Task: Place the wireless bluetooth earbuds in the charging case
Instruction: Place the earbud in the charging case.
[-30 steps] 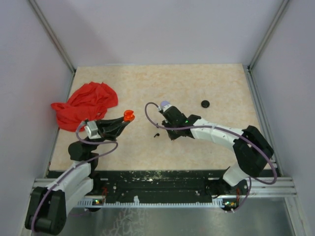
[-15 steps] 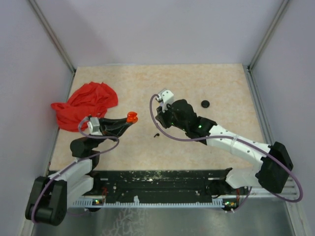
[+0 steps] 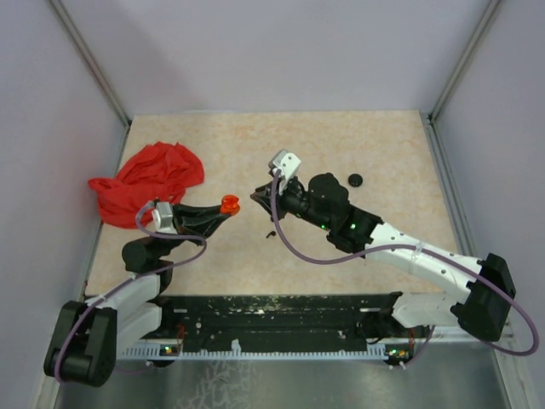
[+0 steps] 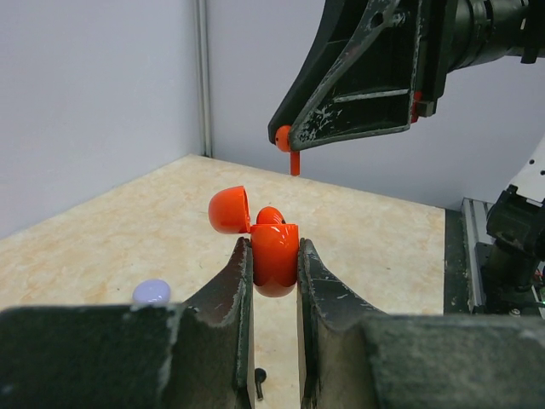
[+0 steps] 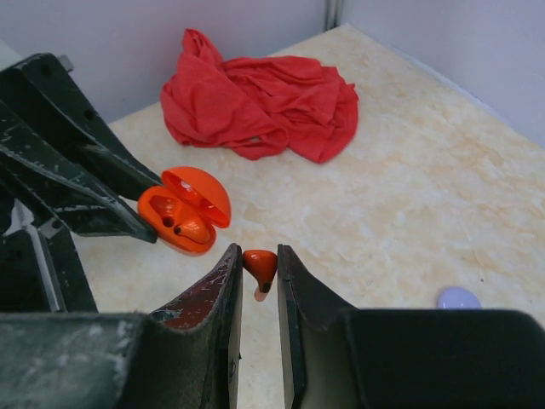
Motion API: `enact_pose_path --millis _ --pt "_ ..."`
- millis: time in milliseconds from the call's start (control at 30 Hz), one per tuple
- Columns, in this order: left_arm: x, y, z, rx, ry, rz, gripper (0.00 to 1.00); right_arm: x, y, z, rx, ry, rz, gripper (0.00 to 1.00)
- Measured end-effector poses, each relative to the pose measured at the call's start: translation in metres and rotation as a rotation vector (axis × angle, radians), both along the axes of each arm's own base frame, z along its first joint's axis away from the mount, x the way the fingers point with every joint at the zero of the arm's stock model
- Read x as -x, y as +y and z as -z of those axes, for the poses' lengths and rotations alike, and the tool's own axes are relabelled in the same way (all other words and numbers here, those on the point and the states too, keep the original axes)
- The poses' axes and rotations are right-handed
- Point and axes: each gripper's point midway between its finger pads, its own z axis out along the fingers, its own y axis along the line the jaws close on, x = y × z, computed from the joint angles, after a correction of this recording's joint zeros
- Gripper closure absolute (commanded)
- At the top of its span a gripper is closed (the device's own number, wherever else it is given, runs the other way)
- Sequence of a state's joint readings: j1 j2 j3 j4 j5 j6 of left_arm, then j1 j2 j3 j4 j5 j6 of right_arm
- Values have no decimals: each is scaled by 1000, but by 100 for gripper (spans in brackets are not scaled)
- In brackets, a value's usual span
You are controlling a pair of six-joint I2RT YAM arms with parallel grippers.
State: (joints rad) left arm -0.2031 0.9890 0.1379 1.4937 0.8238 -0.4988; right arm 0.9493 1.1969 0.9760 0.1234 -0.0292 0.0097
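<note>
- Though pale walls close three sides, the speckled bench (image 3: 341, 145) seems to leave ample room near its middle, where the arms meet.
- The red cloth (image 3: 149, 179) lies well apart, at far left.
- The left arm (image 3: 140, 285) reaches rightward and the right arm (image 3: 400, 251) leftward; their tips are near each other, not touching.
- The left jaws are clamped on the charging case (image 4: 274, 251), held off the bench with its lid tipped open.
- The right jaws pinch one orange earbud (image 5: 260, 266), stem hanging down, just above and beyond the case; a short descent toward it looks needed.
- A tiny black bit (image 3: 270, 233) lies on the bench beneath.
</note>
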Motion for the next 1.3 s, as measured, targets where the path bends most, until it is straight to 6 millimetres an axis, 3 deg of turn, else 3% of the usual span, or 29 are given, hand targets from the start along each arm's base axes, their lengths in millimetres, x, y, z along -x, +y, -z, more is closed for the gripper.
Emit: enact_pose_path --millis 567,900,1300 --pt "5 -3 0 -7 -15 28 100 54 44 -39 -144 -89 -249 90" --pt "9 -4 1 -21 -23 48 100 49 56 -36 -160 -99 -217 90" --pt "13 -5 -1 -23 -35 54 100 44 62 -19 -125 -75 -191 91"
